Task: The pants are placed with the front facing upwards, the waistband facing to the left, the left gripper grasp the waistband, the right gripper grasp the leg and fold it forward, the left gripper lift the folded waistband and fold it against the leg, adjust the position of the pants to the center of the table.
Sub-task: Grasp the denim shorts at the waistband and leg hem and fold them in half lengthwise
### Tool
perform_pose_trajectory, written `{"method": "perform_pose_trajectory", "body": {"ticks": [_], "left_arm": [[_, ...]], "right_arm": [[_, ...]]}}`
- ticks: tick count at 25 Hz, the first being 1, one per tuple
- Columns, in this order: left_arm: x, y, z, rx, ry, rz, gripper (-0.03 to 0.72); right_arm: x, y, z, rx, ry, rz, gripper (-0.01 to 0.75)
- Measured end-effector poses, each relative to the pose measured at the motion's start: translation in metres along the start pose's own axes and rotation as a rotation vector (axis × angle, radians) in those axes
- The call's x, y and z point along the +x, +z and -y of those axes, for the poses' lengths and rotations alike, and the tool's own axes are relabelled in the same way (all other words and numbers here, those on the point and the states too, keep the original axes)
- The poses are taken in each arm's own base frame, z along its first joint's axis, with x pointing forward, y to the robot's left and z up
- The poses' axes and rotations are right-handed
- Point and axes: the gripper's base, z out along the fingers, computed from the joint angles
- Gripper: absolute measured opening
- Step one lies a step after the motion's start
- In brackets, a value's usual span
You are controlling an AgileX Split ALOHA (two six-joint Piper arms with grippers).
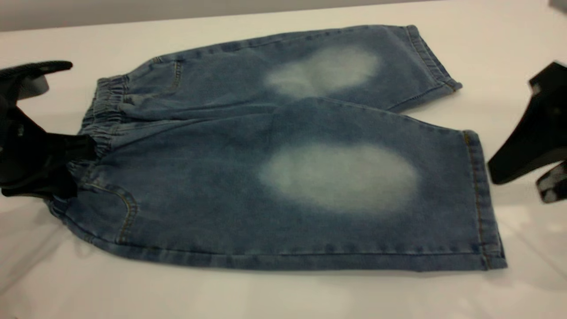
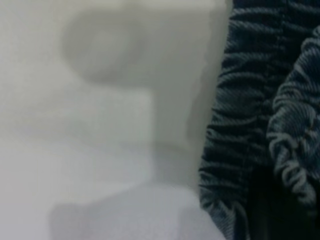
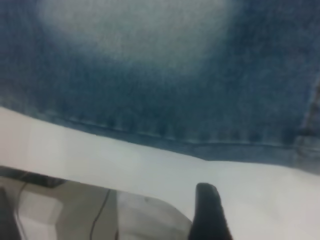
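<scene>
A: Flat on the counter (image 1: 274, 292), pants (image 1: 283, 177) spread front up, both legs unfolded. No fold made yet.

B: And the left hand (image 1: 66, 110)?

A: At the waistband (image 1: 104, 115), fingers nearly shut on the gathered elastic. Waistband pinched between them, as far as can be seen. Ruched band right beside it in the wrist view.

B: Right hand (image 1: 538, 170)?

A: Just off the hem of the near leg (image 1: 476, 195), clear of the denim, holding nothing. Can't tell how wide it stands; only one dark finger (image 3: 210, 212) visible from the wrist, over bare counter with the leg's edge just ahead of it.

B: So, progress?

A: Barely begun, probably. Right hand still approaching, grasp pending. Left to do: close on leg, fold forward, fold waistband onto leg, then centre the pants.
</scene>
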Motion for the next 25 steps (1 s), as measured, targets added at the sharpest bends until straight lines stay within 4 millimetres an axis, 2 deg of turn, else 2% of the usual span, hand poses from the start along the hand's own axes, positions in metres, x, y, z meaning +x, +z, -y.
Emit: {"method": "perform_pose_trajectory", "body": {"ticks": [3, 8, 14, 20, 25], "left_arm": [[0.000, 0.000, 0.000, 0.000, 0.002, 0.000, 0.067], [0.000, 0.000, 0.000, 0.000, 0.002, 0.000, 0.067], [0.000, 0.000, 0.000, 0.000, 0.002, 0.001, 0.067], [0.000, 0.000, 0.000, 0.000, 0.003, 0.003, 0.067], [0.000, 0.000, 0.000, 0.000, 0.003, 0.004, 0.067]], "right_arm": [[-0.004, 0.009, 0.006, -0.032, 0.018, 0.001, 0.421], [-0.011, 0.019, 0.032, -0.072, 0.096, 0.004, 0.421], [0.001, 0.037, 0.059, -0.142, 0.187, -0.041, 0.421], [0.010, 0.057, 0.066, -0.209, 0.187, -0.075, 0.421], [0.014, 0.066, 0.070, -0.208, 0.178, -0.100, 0.421]]}}
